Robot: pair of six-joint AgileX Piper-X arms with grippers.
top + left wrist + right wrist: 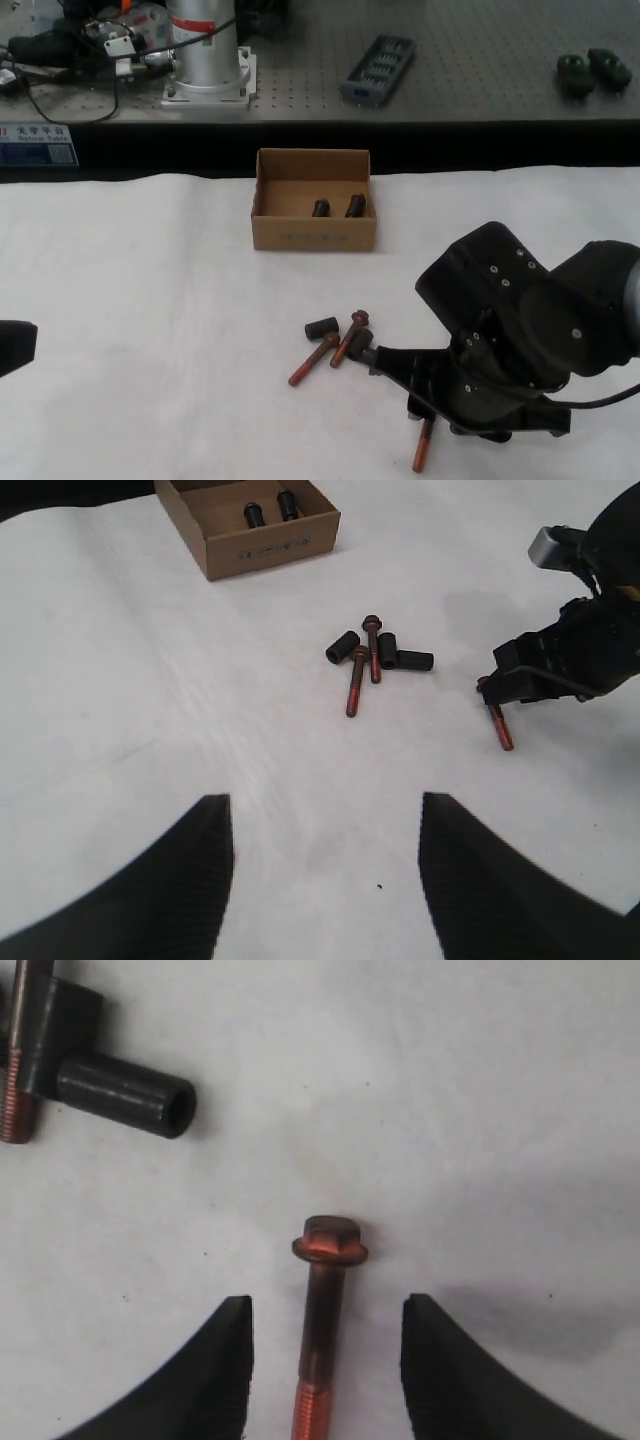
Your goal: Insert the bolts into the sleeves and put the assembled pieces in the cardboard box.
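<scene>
Between the parted fingers of the right pincer [425,410], as the high view has it, lies a loose copper bolt [422,448], its threaded end sticking out from under the arm toward the bench's near edge. Ahead of that pincer and a little to its left sits a small heap of bolts and sleeves. Farther on stands the cardboard box [312,235] with two dark pieces in it.

From the left wrist view, the left pincer [322,805] hangs with its fingers wide apart and nothing between them. The heap is well ahead of it, and the right pincer [500,685] with its bolt [499,727] is well off to its right.

Seen in the right wrist view, the bolt [322,1310] runs lengthwise along the gap. Its shank is parallel to the fingers, touching neither, and its flanged head lies just past the tips. A black sleeve [125,1095] lies on its side beyond the tips.

Judging by this, the right arm is much the nearer. Closing the fingers should clamp across the shank just behind the head.
</scene>
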